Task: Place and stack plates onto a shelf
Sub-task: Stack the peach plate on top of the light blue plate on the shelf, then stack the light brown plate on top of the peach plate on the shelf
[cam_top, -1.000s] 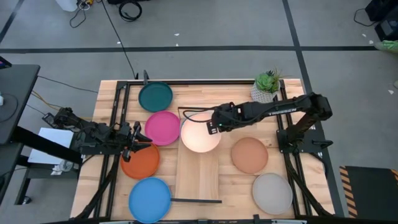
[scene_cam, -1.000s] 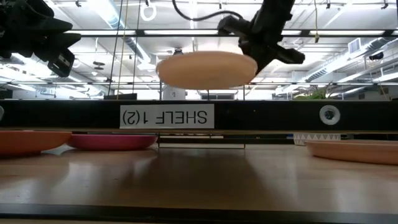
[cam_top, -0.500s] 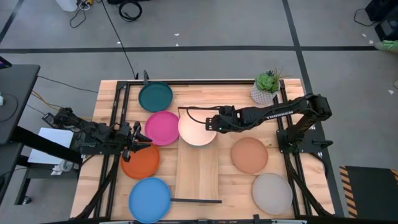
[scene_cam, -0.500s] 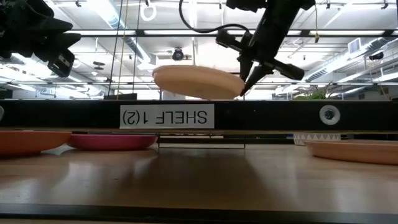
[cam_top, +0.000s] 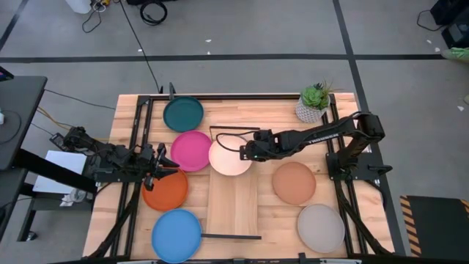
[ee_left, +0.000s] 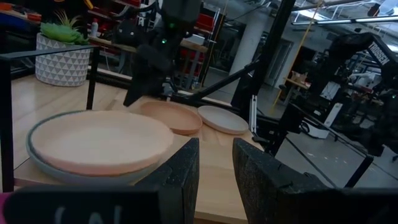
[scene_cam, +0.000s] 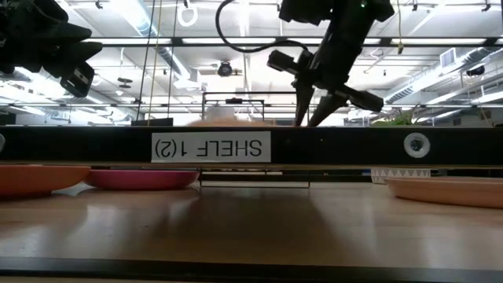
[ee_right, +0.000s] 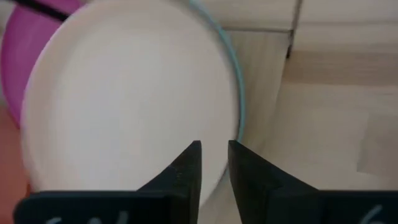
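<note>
Cream plate lies flat on light blue plate at the shelf's far end. Right gripper fingers slightly apart at its rim; left gripper fingers slightly apart, waiting.

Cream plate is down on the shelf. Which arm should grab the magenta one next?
Left, probably. The left end effector hangs right beside the magenta plate, while the right end effector sits across the cream plate on the shelf.

One camera looks straight down on the worktop; another sits level at its surface; both wrist cameras share the cream plate.
</note>
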You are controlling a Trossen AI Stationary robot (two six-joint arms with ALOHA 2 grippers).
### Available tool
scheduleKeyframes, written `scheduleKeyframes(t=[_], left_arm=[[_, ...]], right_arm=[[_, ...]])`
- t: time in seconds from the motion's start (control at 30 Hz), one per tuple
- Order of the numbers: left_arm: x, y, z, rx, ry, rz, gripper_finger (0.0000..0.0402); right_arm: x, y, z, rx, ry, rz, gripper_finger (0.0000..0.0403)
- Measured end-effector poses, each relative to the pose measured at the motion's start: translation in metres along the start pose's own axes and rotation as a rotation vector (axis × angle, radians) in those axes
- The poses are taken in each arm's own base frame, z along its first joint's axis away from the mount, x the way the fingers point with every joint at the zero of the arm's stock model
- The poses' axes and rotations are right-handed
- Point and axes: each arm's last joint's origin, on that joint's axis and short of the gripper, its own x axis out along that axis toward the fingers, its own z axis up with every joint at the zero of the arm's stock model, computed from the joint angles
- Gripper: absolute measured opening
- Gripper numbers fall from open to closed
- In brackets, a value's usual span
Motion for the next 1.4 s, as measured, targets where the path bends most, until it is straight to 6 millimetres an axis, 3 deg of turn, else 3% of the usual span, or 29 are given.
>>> scheduleKeyframes(t=[0.27,0.4,0.7,0.87,1.1,1.23,1.4], left_arm=[[0.000,0.000,0.000,0.000,0.000,0.000,0.0103],[0.000,0.000,0.000,0.000,0.000,0.000,0.0103],[0.000,0.000,0.000,0.000,0.000,0.001,0.0103],[0.000,0.000,0.000,0.001,0.002,0.000,0.0103],[0.000,0.000,-0.001,0.003,0.007,0.002,0.0103],[0.000,0.000,-0.001,0.004,0.009,0.002,0.0103],[0.000,0.000,0.000,0.003,0.006,0.002,0.0103]], right_arm=[[-0.040,0.001,0.011,-0.081,-0.032,0.112,0.0097],[-0.058,0.001,0.004,-0.228,-0.007,0.169,0.0097],[-0.065,-0.018,-0.037,-0.755,0.107,0.034,0.0097],[-0.062,-0.034,-0.045,-1.008,0.203,-0.120,0.0101],[-0.042,-0.051,-0.043,-1.086,0.389,-0.149,0.0124],[-0.034,-0.054,-0.056,-1.056,0.421,-0.069,0.0134],[-0.039,-0.052,-0.080,-0.920,0.370,-0.013,0.0131]])
